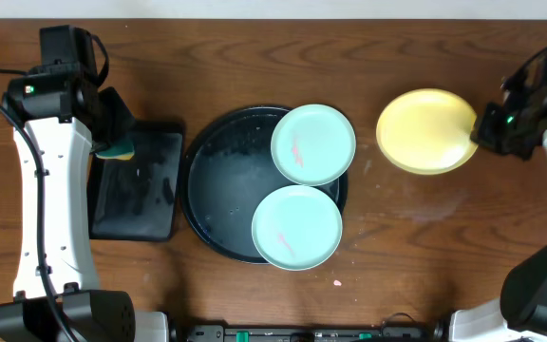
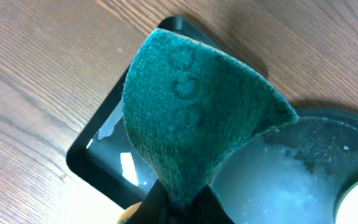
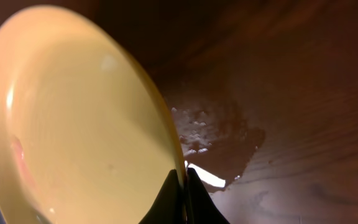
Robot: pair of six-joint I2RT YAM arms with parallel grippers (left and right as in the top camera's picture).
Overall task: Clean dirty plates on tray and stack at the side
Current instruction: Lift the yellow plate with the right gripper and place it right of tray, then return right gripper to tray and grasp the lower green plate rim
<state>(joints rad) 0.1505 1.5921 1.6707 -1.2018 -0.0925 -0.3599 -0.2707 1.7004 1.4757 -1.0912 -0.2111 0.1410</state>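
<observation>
Left hand (image 2: 174, 208) pinches a green scouring pad (image 2: 191, 112) above the rectangular tray (image 1: 150, 195); right hand (image 3: 183, 186) clamps the yellow plate (image 1: 425, 131), seemingly tilted, right of the round tray (image 1: 218, 180).

The counter (image 1: 254, 57) is dark brown wood with a streaked grain. The round tray (image 1: 212, 180) is glossy black, filmed with whitish wet patches. The far plate (image 1: 313, 144) and the near plate (image 1: 297, 226) are pale mint-green, each marked with a pinkish-red smear. The yellow plate (image 1: 427, 131) is pale, with a faint pink stain inside. The rectangular tray (image 1: 150, 199) is black. The scouring pad (image 2: 191, 118) is dark green, stamped with faint rings
</observation>
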